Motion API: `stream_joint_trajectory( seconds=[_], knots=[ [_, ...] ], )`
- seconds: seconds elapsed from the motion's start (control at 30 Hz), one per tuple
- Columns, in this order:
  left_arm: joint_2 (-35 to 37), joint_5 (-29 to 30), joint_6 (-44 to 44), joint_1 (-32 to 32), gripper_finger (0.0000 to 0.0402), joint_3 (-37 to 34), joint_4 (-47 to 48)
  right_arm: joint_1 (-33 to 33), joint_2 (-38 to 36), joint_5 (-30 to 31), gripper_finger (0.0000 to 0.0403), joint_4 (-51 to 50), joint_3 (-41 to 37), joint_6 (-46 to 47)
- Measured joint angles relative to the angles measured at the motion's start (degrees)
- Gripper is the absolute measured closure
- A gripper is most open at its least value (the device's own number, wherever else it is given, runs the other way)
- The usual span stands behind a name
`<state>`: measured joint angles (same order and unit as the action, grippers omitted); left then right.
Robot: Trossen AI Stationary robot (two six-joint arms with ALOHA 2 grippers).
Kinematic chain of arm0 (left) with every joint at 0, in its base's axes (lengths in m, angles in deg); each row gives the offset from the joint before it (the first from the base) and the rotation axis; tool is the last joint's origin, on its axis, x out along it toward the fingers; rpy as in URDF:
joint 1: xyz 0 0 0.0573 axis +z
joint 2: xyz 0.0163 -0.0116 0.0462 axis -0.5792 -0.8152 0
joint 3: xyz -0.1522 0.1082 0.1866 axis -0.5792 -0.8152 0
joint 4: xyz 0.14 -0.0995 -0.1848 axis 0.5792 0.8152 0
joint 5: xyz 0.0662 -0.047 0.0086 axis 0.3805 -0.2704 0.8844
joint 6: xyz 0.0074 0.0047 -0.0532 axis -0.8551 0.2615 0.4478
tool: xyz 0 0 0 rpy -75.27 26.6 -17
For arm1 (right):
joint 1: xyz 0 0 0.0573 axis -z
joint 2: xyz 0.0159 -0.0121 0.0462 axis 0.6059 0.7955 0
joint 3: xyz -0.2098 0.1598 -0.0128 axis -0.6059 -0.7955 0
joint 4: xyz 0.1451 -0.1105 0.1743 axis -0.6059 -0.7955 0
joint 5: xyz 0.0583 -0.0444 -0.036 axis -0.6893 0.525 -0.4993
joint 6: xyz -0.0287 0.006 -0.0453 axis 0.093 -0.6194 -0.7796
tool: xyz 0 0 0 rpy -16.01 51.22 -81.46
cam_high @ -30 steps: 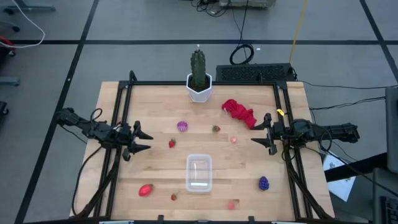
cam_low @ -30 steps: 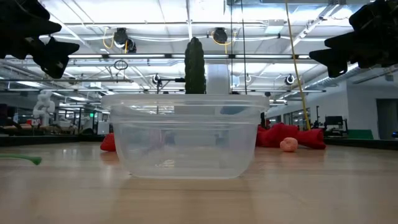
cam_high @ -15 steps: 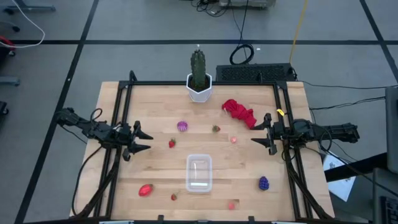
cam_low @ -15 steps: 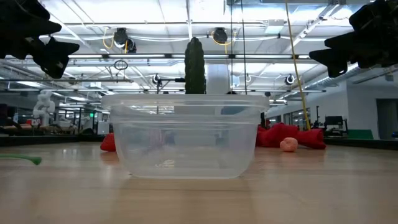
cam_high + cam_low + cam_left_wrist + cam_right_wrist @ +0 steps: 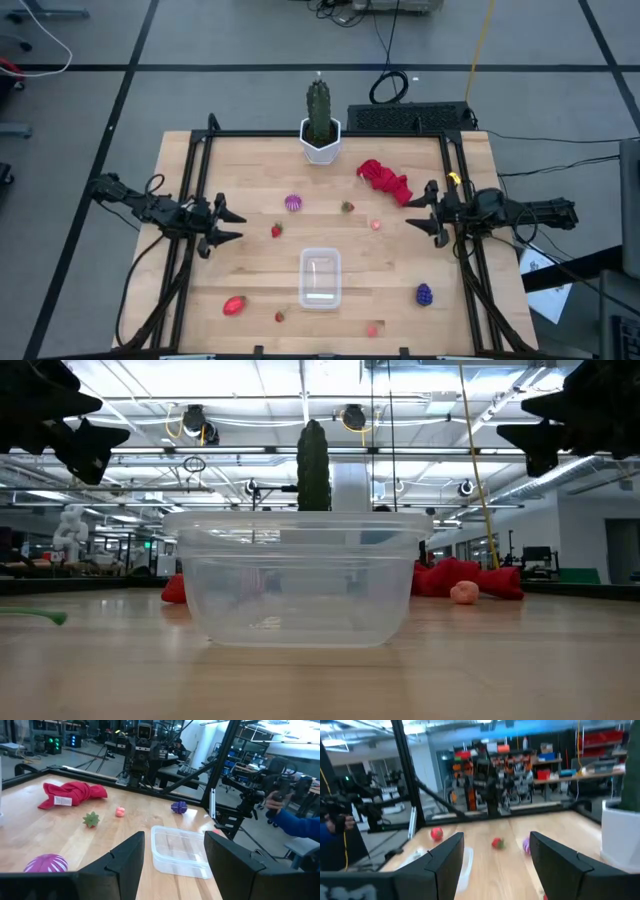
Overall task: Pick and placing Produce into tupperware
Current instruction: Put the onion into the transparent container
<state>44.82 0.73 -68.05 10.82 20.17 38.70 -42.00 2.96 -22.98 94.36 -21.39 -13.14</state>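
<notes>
Left gripper (image 5: 222,225) at left edge of table (image 5: 250,170), fingers apart, nothing held. Right gripper (image 5: 421,211) at right edge, fingers apart, empty too.

Container (image 5: 320,278) near middle of front edge, nothing inside. Fruit scattered: strawberry (image 5: 277,230) and magenta ball (image 5: 293,203) nearest left gripper; grape bunch (image 5: 424,294) toward front right corner.

Likely step: first pick. Go for nearest strawberry, descend straight over it, close gently, avoid red cloth (image 5: 385,180).
</notes>
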Motion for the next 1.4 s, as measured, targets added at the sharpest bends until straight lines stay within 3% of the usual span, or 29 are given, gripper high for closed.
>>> stream_joint_trajectory(
  seconds=[0.33,0.57,0.73,0.93,1.03,1.17,1.4],
  knots=[
    [-0.01,-0.78,2.85,-0.01,0.0190,-0.02,-6.68,0.00,0.62,0.04,0.0183,11.07,0.00,-4.58],
    [-0.01,-0.56,8.18,0.02,0.0190,-0.02,-7.36,0.02,8.36,5.35,0.0183,11.64,1.94,-8.01],
    [-0.01,-0.54,9.39,0.02,0.0190,-0.02,-12.27,0.02,19.11,7.76,0.0183,10.35,9.59,-12.36],
    [-1.23,-0.52,0.18,0.02,0.0190,4.01,-14.55,0.00,34.52,7.78,0.0183,-3.04,26.63,-16.78],
    [-4.33,-0.50,-3.55,0.00,0.0190,8.15,-13.18,0.01,40.78,7.80,0.0183,-10.48,35.25,-18.21],
    [-11.86,2.87,-4.76,-0.01,0.0190,17.10,-4.17,0.00,46.04,7.80,0.0183,-17.21,43.63,-18.35],
    [-32.91,11.38,-0.12,0.02,0.0190,34.29,12.84,0.00,48.27,9.81,0.0183,-19.78,47.65,-19.02]
  ],
)
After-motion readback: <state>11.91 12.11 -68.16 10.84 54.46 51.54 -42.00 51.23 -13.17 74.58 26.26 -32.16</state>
